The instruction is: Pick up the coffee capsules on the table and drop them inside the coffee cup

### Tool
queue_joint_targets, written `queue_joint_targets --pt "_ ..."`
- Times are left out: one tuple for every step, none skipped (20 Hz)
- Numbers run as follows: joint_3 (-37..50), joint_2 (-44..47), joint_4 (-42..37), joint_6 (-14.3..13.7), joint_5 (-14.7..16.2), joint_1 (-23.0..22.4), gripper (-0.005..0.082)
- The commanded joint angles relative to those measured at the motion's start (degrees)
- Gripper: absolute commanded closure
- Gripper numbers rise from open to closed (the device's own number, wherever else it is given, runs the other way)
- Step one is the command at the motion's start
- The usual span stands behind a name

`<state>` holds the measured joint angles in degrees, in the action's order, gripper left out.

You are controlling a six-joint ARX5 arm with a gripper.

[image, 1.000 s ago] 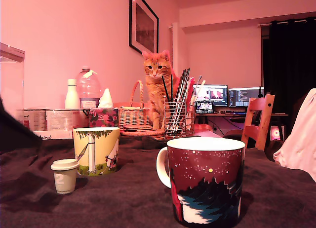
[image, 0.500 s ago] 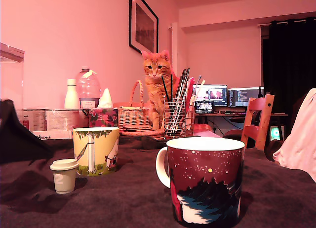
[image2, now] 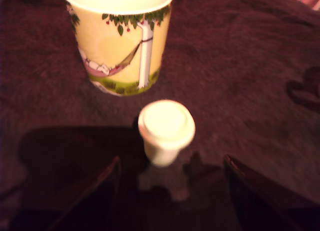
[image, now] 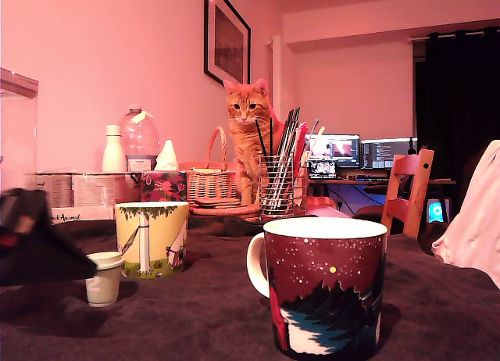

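My jaws stand released, spread wide, gripping nothing; my gripper (image2: 170, 191) hangs just short of the cream capsule (image2: 166, 131), whose flat lid faces up. The capsule stands upright on the dark-covered worktop (image2: 260, 66), in line with the gap between my fingers (image2: 95, 196), not touching either. Just beyond it stands the yellow mug (image2: 120, 41) with a tree and hammock print, close but apart. In the exterior view both sit toward the worktop's left edge; the dark red mug (image: 324, 287) stands nearest the camera. No second capsule observed.

dark, wedge-shaped gripper (image2: 170, 191) with two broad, flat, tapering fingers (image2: 87, 196)
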<state>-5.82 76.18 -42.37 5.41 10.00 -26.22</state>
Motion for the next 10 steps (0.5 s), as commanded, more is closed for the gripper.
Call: queue_joint_targets --pt "-0.98 2.38 -1.09 -0.31 0.00 -0.17 0.0170" --pt "-1.57 3.52 -1.18 -0.33 0.00 -0.17 0.0170" --pt "-2.19 4.74 -1.18 -0.33 0.00 -0.17 0.0170" --pt "-2.82 5.86 -1.16 -0.35 0.00 -0.17 0.0170" --pt "-3.39 6.84 -1.16 -0.37 0.00 -0.20 0.0170" --pt "-3.93 7.78 -1.22 -0.46 0.00 -0.22 0.0170" --pt "-4.48 8.68 -1.25 -0.48 0.00 -0.22 0.0170" --pt "-4.90 9.33 -1.25 -0.48 0.00 -0.22 0.0170" --pt "-5.27 9.86 -1.25 -0.48 0.00 -0.22 0.0170" --pt "-5.49 10.19 -1.25 -0.48 0.00 -0.22 0.0170"
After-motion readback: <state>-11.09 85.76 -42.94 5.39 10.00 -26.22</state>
